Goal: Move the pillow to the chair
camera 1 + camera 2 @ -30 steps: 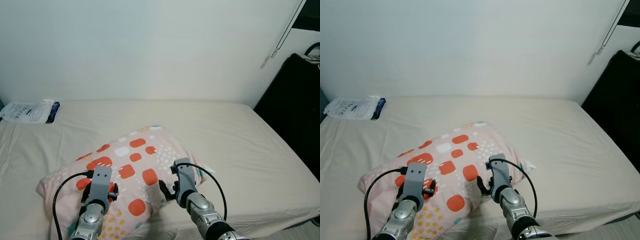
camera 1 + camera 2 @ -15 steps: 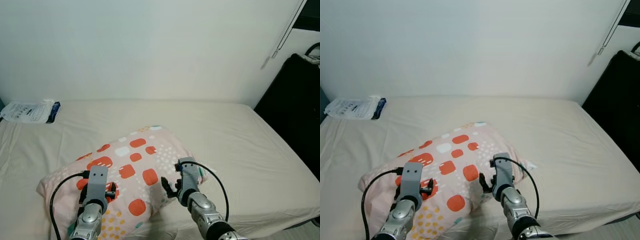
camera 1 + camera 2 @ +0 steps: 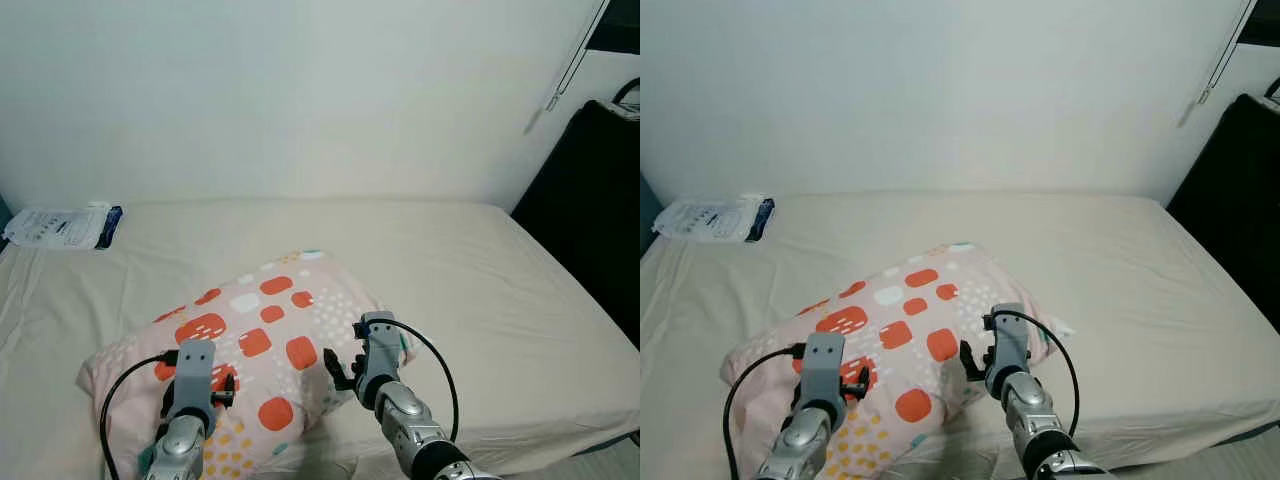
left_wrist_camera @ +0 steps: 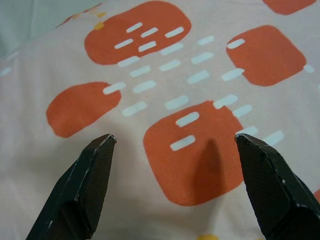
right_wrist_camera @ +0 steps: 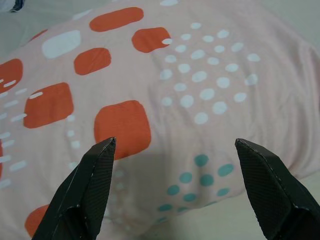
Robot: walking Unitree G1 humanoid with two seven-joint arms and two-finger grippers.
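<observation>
Bed (image 3: 480, 270) right of the pillow (image 3: 260, 330) is bare sheet out to its right edge, and the far strip to the wall is open too. Pillow bulks up at near left, directly ahead of both grippers: left gripper (image 4: 172, 142) and right gripper (image 5: 172, 145) have fingers spread over it. Packet (image 3: 60, 225) sits at far left corner. Black object (image 3: 590, 220) flanks the bed's right side.

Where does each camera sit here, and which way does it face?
Left eye, right eye: head stereo pair, looking down at the pink pillow with orange squares on the beige bed; both silver arms show.
Left wrist: along the open left gripper, close over the pillow's orange patches.
Right wrist: along the open right gripper, over the pillow's dotted end.
All views share the pillow.
</observation>
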